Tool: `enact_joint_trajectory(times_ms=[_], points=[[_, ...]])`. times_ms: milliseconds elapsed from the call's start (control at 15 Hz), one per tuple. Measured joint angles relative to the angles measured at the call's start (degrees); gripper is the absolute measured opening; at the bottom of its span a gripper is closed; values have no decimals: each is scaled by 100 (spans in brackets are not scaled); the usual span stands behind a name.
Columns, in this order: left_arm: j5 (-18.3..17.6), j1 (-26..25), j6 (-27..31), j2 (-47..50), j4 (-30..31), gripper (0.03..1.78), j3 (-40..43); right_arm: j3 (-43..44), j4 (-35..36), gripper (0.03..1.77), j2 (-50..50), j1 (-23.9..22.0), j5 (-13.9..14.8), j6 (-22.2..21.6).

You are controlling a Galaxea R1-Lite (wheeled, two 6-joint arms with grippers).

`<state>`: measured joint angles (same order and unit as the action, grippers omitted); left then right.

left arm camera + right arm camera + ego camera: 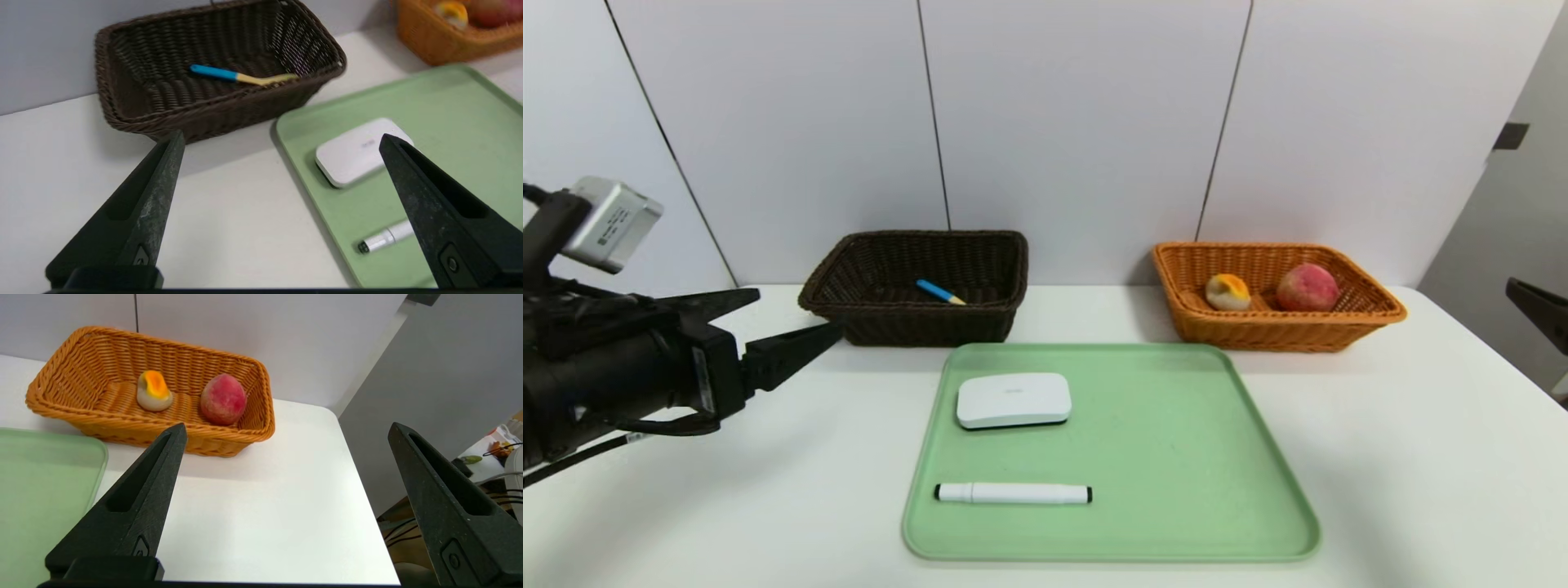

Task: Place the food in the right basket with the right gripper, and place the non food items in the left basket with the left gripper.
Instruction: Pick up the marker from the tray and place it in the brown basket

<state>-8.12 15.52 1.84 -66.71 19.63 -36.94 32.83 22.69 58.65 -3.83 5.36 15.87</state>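
Food done; white box (1013, 399) & marker (1012, 493) left on tray (1176, 457).
Left gripper (784, 325) jaws apart, right gripper (286, 437) too; may skid flat box.

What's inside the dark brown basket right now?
Only the yellow spoon with its blue handle lies in the dark basket. The near wall hides part of the floor in the head view, but the left wrist view shows nothing else there.
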Motion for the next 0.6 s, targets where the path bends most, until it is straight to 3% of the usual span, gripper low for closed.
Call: enact_joint_trajectory(times_ms=[133,333,467,600], points=[[-367,219,736,-110,-1530,169,-918,-191,-1,169,-154,-5,-145,-6],[-695,529,2509,-611,-3727,169,-1998,-474,5,169,-333,0,-333,-6],[-412,973,3515,-1047,-4664,169,-2417,-666,0,169,-451,2,-529,-41],[-199,1220,4300,-1548,-5174,169,-3092,-844,10,169,-527,4,-767,-121]])
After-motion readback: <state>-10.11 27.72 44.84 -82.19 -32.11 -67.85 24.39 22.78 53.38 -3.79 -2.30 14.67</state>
